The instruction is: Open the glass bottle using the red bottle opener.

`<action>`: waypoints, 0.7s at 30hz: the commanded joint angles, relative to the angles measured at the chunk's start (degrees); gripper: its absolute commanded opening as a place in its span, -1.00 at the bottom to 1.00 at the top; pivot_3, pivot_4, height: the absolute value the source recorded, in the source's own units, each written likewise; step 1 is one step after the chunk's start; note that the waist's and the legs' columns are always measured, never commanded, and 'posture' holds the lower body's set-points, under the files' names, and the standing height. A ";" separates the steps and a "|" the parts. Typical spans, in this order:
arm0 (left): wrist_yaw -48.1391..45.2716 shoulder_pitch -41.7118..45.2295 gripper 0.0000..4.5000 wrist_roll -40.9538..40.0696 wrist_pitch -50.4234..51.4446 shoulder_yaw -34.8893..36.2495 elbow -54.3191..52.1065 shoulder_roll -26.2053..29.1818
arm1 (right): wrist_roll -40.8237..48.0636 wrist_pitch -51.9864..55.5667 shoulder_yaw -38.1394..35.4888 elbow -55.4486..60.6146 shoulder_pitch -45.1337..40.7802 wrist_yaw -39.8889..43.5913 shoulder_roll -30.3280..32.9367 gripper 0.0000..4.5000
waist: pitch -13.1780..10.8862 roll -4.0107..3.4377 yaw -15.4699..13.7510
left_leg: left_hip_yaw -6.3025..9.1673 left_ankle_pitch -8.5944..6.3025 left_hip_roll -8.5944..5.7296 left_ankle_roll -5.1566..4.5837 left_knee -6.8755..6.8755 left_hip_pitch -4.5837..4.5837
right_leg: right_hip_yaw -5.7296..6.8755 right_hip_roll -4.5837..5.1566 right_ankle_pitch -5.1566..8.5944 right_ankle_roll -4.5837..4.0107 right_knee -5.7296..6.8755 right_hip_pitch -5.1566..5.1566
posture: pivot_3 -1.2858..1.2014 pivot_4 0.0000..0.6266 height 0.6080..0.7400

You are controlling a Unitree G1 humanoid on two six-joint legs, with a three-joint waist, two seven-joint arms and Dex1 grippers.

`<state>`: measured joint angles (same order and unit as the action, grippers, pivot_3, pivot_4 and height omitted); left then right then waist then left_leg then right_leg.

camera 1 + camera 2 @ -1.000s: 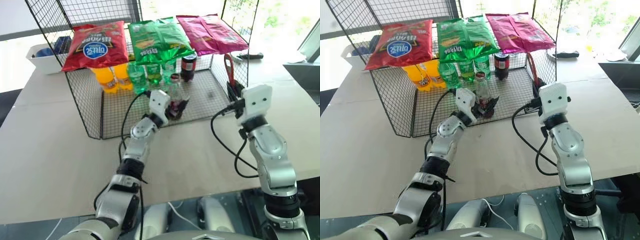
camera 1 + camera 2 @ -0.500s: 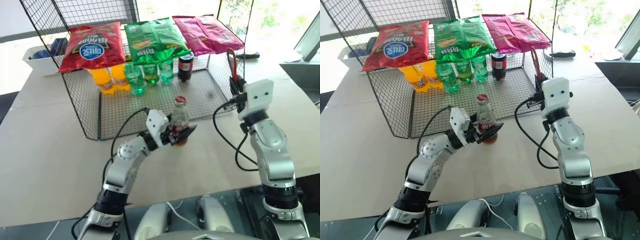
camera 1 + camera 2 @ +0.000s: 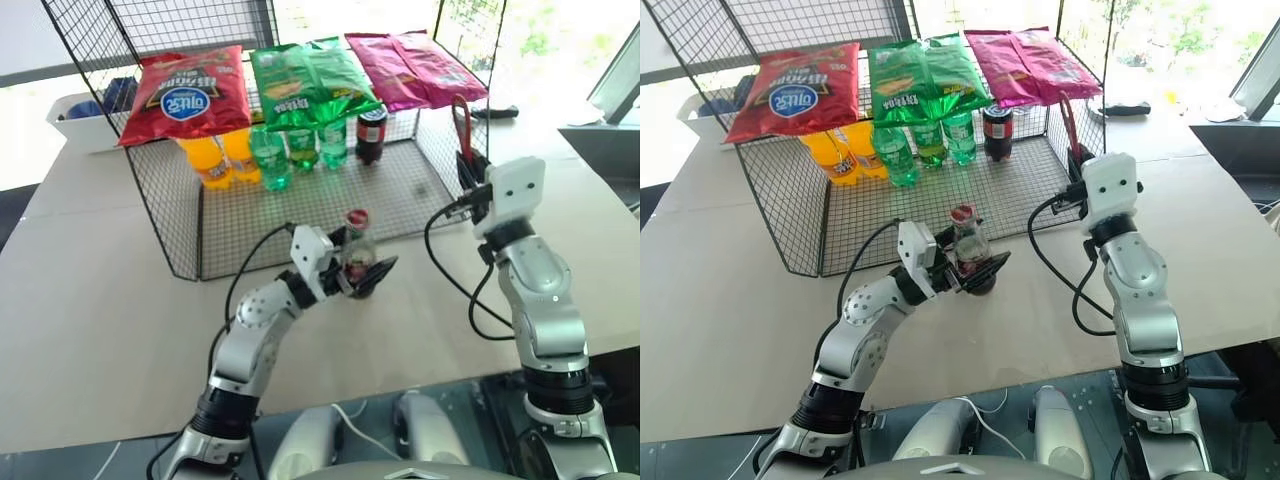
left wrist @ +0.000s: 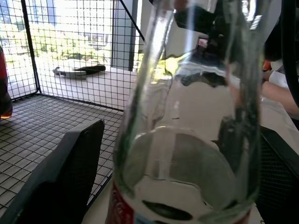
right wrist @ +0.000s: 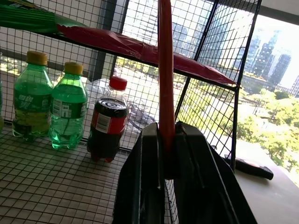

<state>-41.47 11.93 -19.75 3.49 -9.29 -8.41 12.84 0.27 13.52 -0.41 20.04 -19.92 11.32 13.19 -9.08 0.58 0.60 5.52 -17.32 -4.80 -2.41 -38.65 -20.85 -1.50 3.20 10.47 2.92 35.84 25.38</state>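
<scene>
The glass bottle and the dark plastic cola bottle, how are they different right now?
The glass bottle stands on the table just outside the wire rack, between the left gripper's fingers; the plastic cola bottle stands inside the rack at the back, beside the green bottles. The glass bottle is clear above its cola; the plastic one looks dark nearly to the top. Both are upright, with red caps and red labels.

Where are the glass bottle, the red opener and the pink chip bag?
glass bottle (image 3: 356,247): left eye view, neck.
red bottle opener (image 5: 165,84): right wrist view, handle.
pink chip bag (image 3: 1025,62): right eye view, middle.
</scene>
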 commanded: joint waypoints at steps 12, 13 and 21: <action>-0.17 2.18 0.96 -2.88 -1.27 0.83 -6.09 -0.31 | 0.86 -1.60 -0.70 0.44 -2.15 0.45 -0.21 -1.00 | 0.00 0.00 0.01 | 0.00 0.00 0.00 0.00 0.00 0.00 | 0.00 0.00 0.00 0.00 0.00 0.00 | 0.03 -0.52 0.91; -0.27 2.12 0.96 -2.83 -1.29 0.76 -6.12 -0.13 | 0.83 -1.64 -0.65 0.36 -2.20 0.46 -0.20 -1.00 | 0.00 0.00 -0.02 | 0.00 0.00 0.00 0.00 0.00 -0.01 | 0.00 0.00 0.00 0.00 0.00 0.00 | 0.03 -0.52 0.91; -0.43 2.38 0.96 -3.46 -1.44 0.96 -5.99 -0.12 | 0.63 -1.85 0.25 0.53 -2.05 0.76 -0.45 -1.00 | 0.00 0.00 -0.01 | 0.00 0.00 0.00 0.00 0.00 -0.01 | -0.01 0.00 0.00 0.00 -0.01 0.00 | 0.03 -0.52 0.91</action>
<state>-41.51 13.51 -22.20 2.48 -8.83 -11.83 12.88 0.57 13.10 -0.37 19.14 -20.83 11.98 12.93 -9.08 0.58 0.59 5.51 -17.32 -4.80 -2.41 -38.65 -20.86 -1.50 3.20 10.47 2.92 35.83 25.38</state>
